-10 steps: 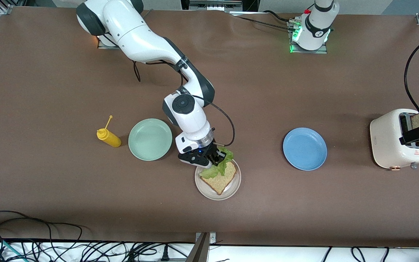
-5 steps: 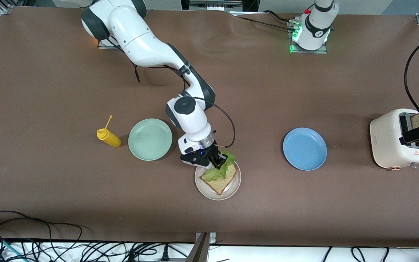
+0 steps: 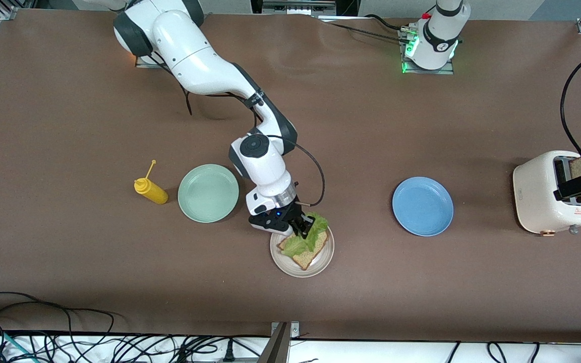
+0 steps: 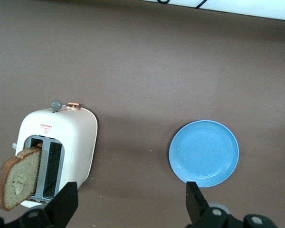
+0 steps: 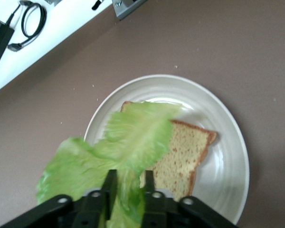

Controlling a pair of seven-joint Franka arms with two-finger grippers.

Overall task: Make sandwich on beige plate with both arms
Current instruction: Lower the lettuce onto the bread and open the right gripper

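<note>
Now beige plate (image 3: 322, 263) holds bread slice (image 3: 304, 256), lettuce (image 3: 306, 239).

Bright even overhead light, soft shadows, lettuce (image 5: 118, 156) blurred close to lens

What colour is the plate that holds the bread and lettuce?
The plate is plain beige, off-white. It shows best in the right wrist view.
</note>
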